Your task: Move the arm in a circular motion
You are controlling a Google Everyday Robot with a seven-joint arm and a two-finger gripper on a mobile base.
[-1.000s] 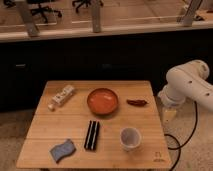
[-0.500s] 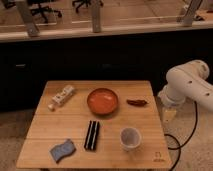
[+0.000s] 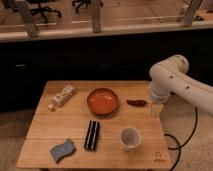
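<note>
My arm (image 3: pixel 175 80) is large, white and glossy, with thick rounded segments, and enters from the right edge of the camera view. It bends at a bulbous joint above the table's right side. The gripper (image 3: pixel 157 110) is the pale tip hanging down from that joint over the right edge of the wooden table (image 3: pixel 45 125), just right of a red chili pepper (image 3: pixel 136 102). It holds nothing that I can see.
On the table are an orange bowl (image 3: pixel 103 100), a white cup (image 3: pixel 130 138), a black rectangular bar (image 3: pixel 92 134), a blue-grey sponge (image 3: pixel 62 150) and a pale packet (image 3: pixel 62 94). A black cable (image 3: pixel 177 145) hangs off the right side. A dark counter stands behind.
</note>
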